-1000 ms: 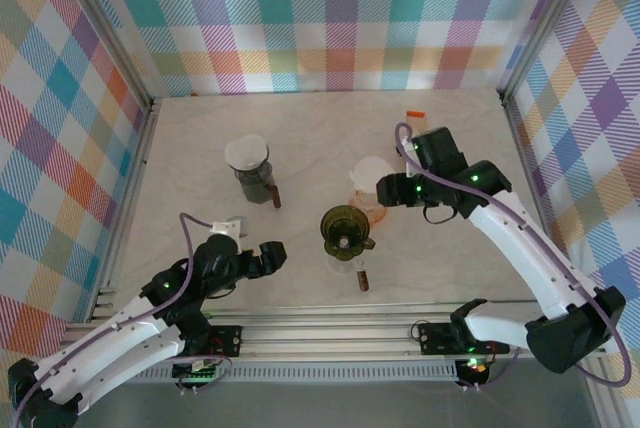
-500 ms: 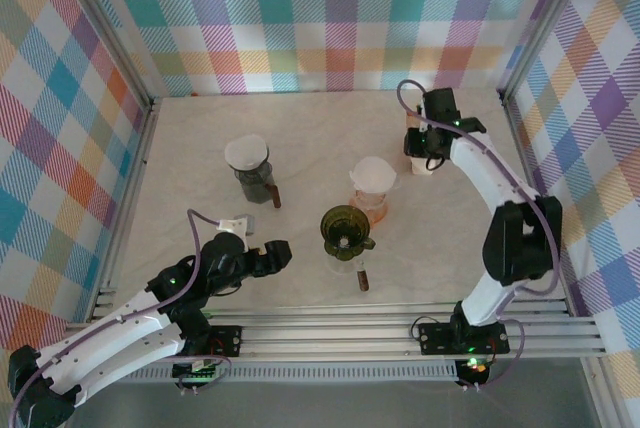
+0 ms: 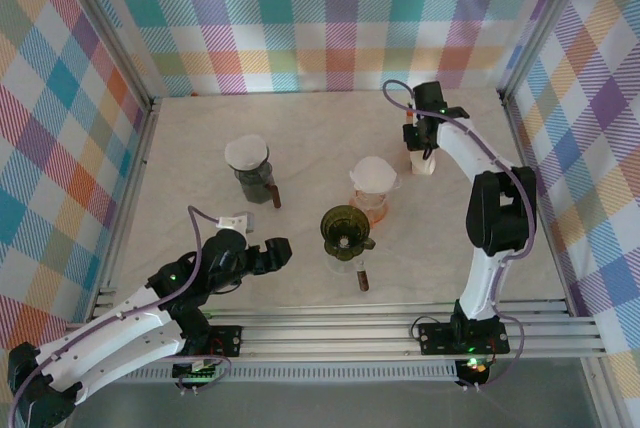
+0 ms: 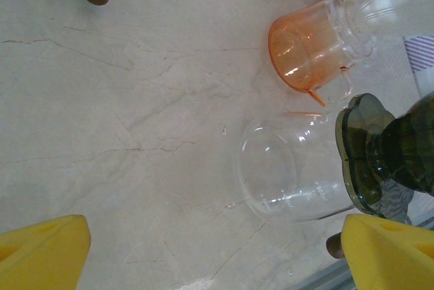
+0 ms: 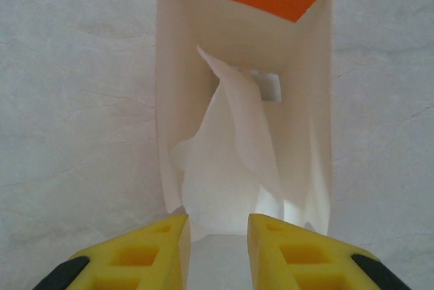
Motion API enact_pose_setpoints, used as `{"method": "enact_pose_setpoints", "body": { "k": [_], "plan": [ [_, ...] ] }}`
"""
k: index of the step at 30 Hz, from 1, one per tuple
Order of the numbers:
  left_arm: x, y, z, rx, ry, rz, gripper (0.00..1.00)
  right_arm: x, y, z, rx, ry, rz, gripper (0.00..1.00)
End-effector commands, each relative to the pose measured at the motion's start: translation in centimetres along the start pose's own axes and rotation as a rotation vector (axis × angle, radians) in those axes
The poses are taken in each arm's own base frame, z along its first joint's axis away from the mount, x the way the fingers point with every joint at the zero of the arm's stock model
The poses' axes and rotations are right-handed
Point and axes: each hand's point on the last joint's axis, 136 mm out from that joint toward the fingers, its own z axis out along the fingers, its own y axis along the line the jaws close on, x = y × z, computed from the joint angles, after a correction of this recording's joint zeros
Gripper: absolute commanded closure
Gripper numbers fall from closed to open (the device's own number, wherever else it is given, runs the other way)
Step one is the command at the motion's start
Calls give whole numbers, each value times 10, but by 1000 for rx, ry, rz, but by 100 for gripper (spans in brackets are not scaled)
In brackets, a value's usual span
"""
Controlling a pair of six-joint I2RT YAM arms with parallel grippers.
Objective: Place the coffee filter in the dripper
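Coffee filter (image 5: 230, 161): white paper inside the open box (image 5: 169, 100), beyond and right of the dripper (image 3: 345, 226).
Right pincer (image 5: 217, 229): at the box mouth, narrow gap astride the filter's edge; grip cannot be told.
Left pincer (image 3: 277, 252): wide open, empty, left of the dripper.

Your table (image 3: 300, 128) is a pale, marbled slab. On it you have a dark jar (image 3: 250, 176) at the left, an orange cup (image 3: 372, 198) and a clear glass jug (image 4: 285, 175) near the middle, and an open box of white paper filters toward the back right.
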Motion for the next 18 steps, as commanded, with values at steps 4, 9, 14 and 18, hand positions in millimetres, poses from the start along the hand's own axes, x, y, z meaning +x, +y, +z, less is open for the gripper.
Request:
{"method": "enact_pose_setpoints", "body": {
  "k": [4,9,14,18],
  "plan": [
    [-8,-8,-3,8,-20,17,5,-18,-10,3,54,-46,-43,73],
    [-7,-9,-1,5,-13,16,5,-18,-11,12,69,-36,-55,74],
    [-8,-9,-1,3,-13,13,5,-19,-13,19,91,-34,-52,74],
    [-7,-8,-1,3,-11,12,5,-18,-15,25,103,-25,-58,74]
  ]
}}
